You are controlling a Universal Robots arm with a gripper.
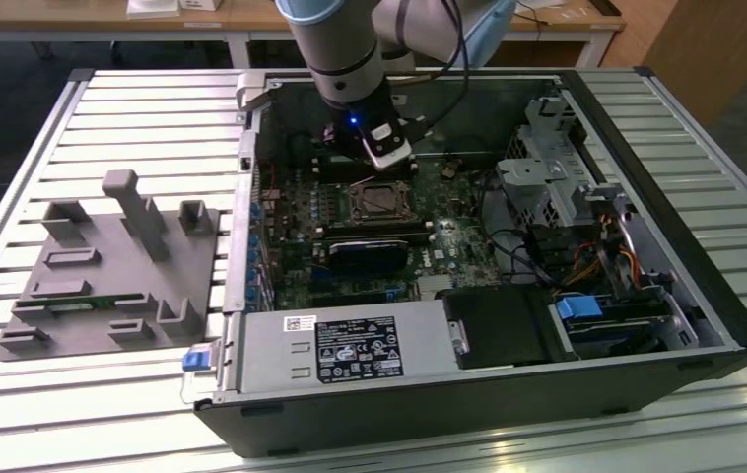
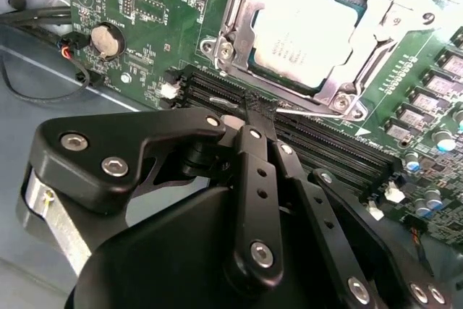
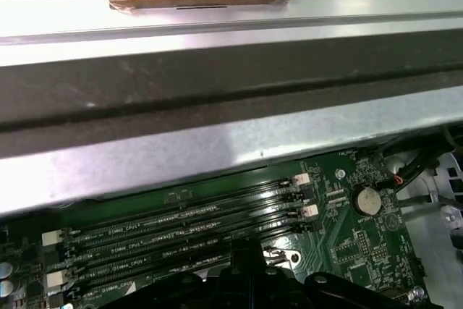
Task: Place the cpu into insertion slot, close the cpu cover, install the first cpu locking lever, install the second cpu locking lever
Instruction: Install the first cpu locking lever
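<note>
In the second wrist view the cpu (image 2: 307, 23) lies flat in the insertion slot (image 1: 380, 201), its silver-grey top showing through the window of the cpu cover (image 2: 242, 5), which lies down over it. A thin wire locking lever (image 2: 318, 111) runs along the socket's edge beside the memory slots. My gripper (image 2: 259, 106) is shut, its black fingertips together and touching that wire. In the exterior view the gripper (image 1: 384, 156) hangs inside the open computer case just behind the socket. The first wrist view shows the gripper's tip (image 3: 249, 250) over the memory slots.
Long black memory slots (image 3: 181, 229) and a coin battery (image 2: 107, 40) flank the socket. A black block (image 1: 367, 253) sits in front of it. The case wall (image 3: 217, 142), drive cage (image 1: 571, 187) and power supply (image 1: 334, 350) hem in the board. A grey fixture (image 1: 110, 266) stands on the slatted table.
</note>
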